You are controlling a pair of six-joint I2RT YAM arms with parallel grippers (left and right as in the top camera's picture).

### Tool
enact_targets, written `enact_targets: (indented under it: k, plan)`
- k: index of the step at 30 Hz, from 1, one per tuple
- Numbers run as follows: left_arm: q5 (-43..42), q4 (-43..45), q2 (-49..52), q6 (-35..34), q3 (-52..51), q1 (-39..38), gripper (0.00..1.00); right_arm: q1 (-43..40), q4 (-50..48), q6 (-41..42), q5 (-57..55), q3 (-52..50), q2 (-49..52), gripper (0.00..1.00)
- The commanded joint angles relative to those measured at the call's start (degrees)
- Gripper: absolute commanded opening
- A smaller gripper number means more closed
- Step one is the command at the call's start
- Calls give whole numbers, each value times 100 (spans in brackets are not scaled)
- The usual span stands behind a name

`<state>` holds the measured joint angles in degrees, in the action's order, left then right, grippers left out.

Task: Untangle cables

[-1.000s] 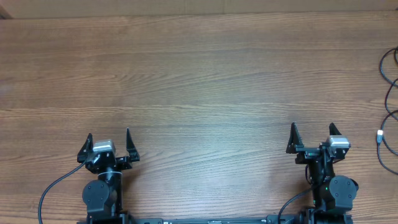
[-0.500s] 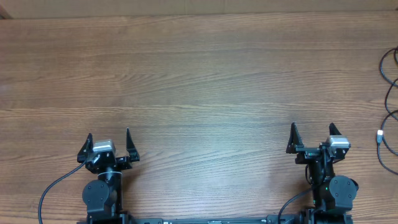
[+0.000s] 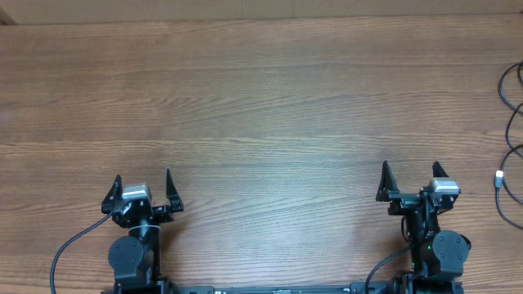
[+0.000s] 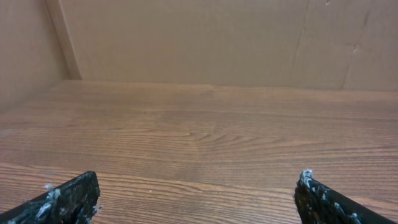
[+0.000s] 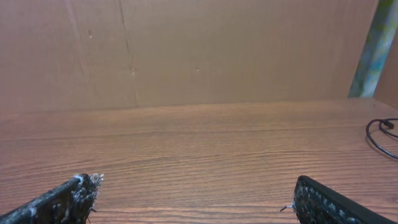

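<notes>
Thin black cables (image 3: 511,122) lie in loops at the table's far right edge, partly cut off by the frame, with a small silvery plug tip (image 3: 498,175) pointing to the far side. A loop of them shows at the right edge of the right wrist view (image 5: 380,132). My left gripper (image 3: 142,184) is open and empty near the front left of the table, far from the cables; its fingertips show in the left wrist view (image 4: 198,196). My right gripper (image 3: 411,175) is open and empty near the front right, a short way left of the cables, and also shows in the right wrist view (image 5: 198,198).
A wooden table (image 3: 261,106) fills the view. A brown cardboard wall (image 4: 186,37) stands along its far edge and left side. The thicker black robot wiring (image 3: 69,245) trails from the left arm base at the front.
</notes>
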<state>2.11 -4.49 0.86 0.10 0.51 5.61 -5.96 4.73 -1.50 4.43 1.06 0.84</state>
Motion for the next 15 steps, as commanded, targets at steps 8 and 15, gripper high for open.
enact_targets:
  k: [8, 15]
  plan:
    - [-26, 4, -61, -52, -20, -37, 100, -17, -15, -9, -52, -61, -68, 100]
    - [-26, 7, -61, -52, -20, -37, 100, -17, -15, -9, -52, -61, -68, 100]
